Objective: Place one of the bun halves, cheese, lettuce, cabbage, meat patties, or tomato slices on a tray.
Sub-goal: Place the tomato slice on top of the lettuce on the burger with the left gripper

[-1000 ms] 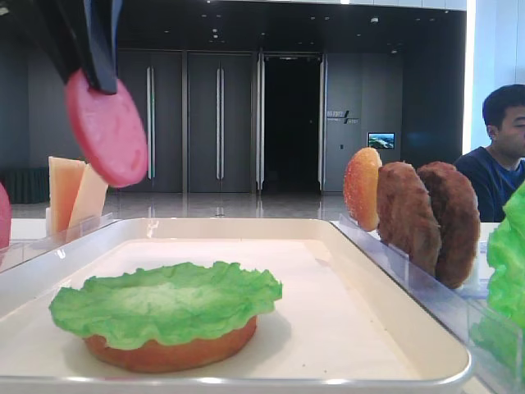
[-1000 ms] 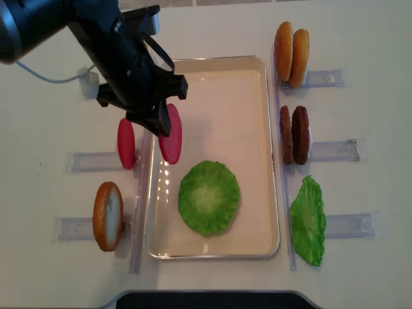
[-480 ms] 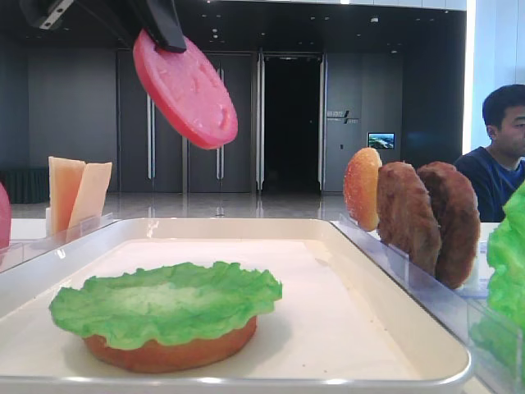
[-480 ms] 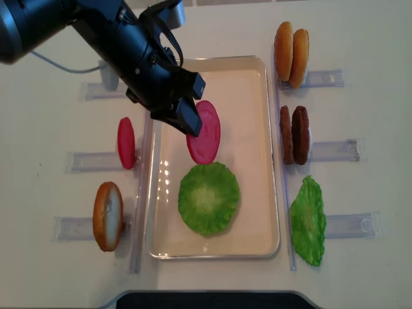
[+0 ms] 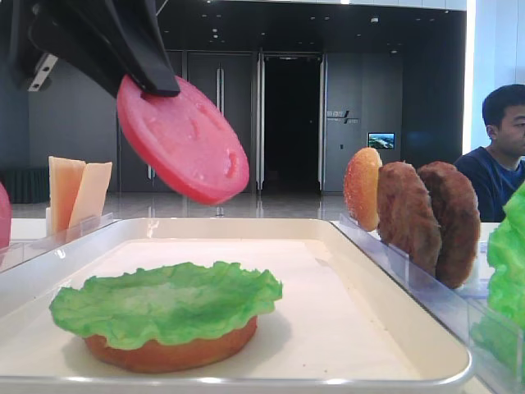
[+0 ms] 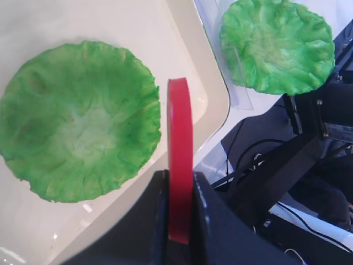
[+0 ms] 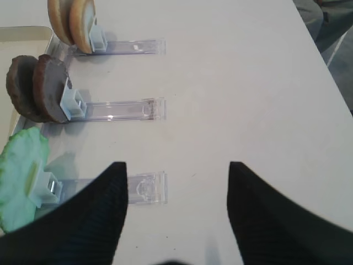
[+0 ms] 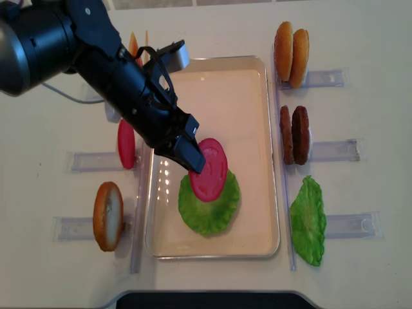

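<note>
Exterior high: left jaws pinch a tomato slice at its 10 o'clock edge, tilted above the lettuce in the tray. Right jaws stand wide, holding nothing.

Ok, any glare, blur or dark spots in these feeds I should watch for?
Low front view: the left gripper is a dark silhouette against the hall; the tomato slice stays sharp. Overhead: small glints on the tray beside the lettuce. Right wrist view: the near fingers are black and featureless.
</note>
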